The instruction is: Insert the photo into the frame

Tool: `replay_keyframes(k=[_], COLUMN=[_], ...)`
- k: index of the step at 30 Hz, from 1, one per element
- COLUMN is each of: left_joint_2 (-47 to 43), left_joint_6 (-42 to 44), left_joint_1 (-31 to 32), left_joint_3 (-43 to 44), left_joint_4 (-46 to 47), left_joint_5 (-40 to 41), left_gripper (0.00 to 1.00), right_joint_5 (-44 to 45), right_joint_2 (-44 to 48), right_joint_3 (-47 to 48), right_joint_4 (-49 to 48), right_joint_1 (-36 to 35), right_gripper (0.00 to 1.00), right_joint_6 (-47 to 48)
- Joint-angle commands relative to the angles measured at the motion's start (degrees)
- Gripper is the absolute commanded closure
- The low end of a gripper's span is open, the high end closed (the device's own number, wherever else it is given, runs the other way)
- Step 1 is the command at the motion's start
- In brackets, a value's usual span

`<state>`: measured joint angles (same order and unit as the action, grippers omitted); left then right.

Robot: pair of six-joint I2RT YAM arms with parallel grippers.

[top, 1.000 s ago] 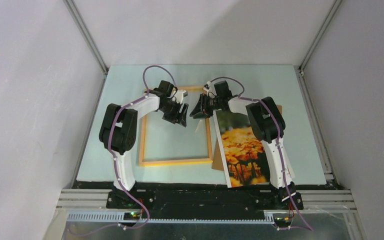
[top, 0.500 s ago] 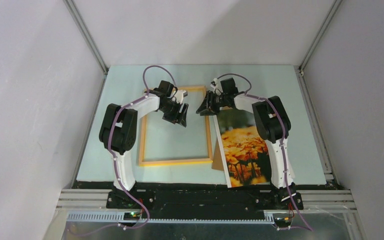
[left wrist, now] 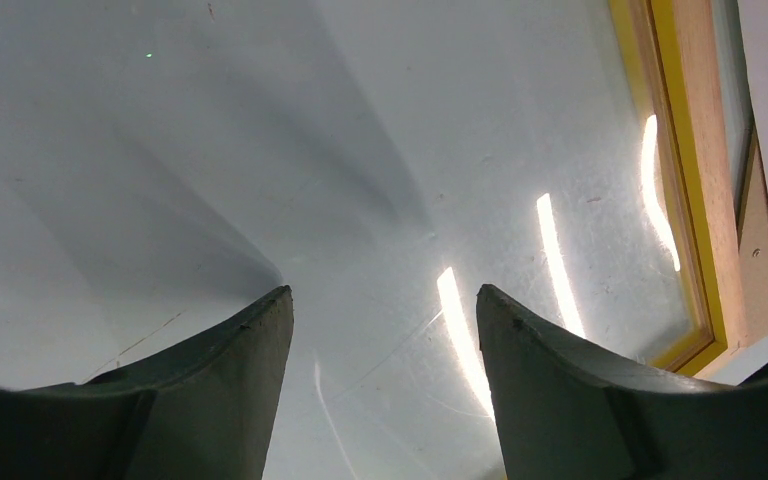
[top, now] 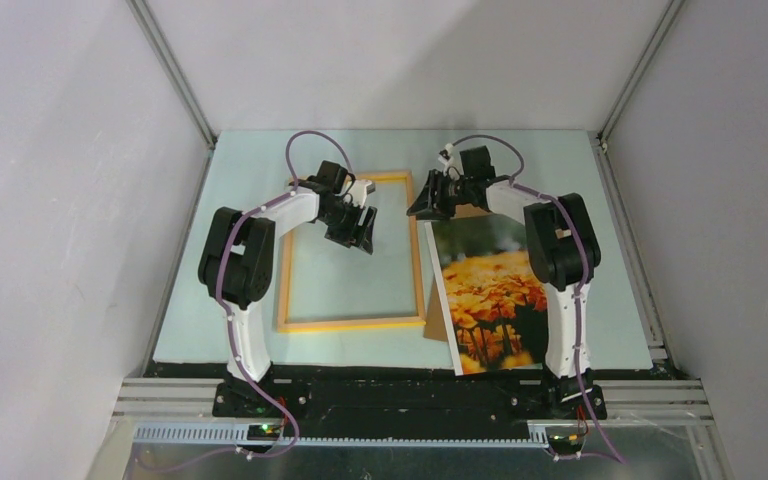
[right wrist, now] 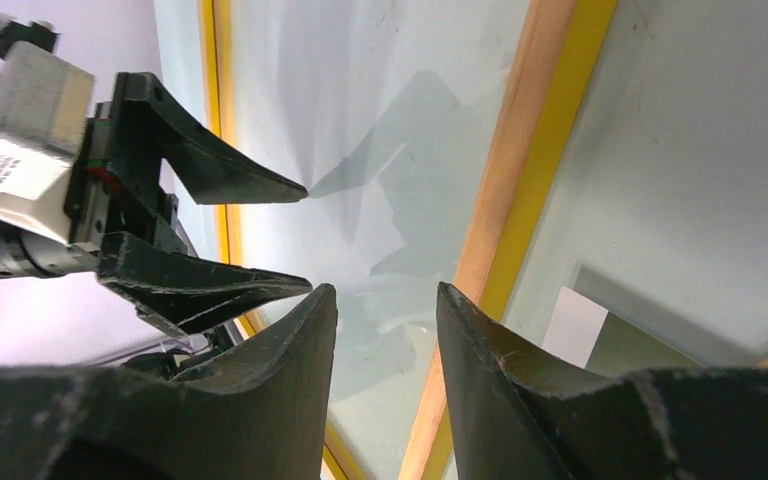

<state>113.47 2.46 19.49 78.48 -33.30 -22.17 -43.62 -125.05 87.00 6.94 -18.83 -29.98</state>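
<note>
Glossy orange-flower photo [top: 485,300] lies unmoved on a brown board [top: 432,326], right of your thin yellow wooden frame [top: 352,323]. Your right gripper [top: 415,211] has shifted slightly right, jaws spread. Your left gripper [top: 364,243] hovers spread over the frame.

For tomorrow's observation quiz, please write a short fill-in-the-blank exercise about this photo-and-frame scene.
1. The photo lies to the ____ of the frame.
2. The left gripper and right gripper are both ____, holding nothing.
3. The photo shows orange ____.
Missing words: right; open; flowers
</note>
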Motion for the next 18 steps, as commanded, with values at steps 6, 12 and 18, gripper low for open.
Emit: replay_keyframes(k=[6,12,18], left_joint_2=[-1.1,-3.8,-7.2], left_joint_6=[-0.5,-0.2,0.2], left_joint_1=[0.3,0.3,0.3], left_joint_3=[-0.9,-0.7,-0.7], left_joint_4=[0.0,0.0,0.0], left_joint_5=[1.1,1.3,2.2], left_gripper=[0.26,0.24,0.20], right_joint_5=[1.7,3.8,7.4], right_joint_2=[6.7,9.1,12.4], right_joint_3=[-0.6,-0.6,-1.3], right_joint_4=[1.0,2.7,4.8], right_joint_1=[0.6,0.1,-0.8], right_gripper=[0.51,0.33,0.21], right_joint_6=[4.9,8.6,14.3])
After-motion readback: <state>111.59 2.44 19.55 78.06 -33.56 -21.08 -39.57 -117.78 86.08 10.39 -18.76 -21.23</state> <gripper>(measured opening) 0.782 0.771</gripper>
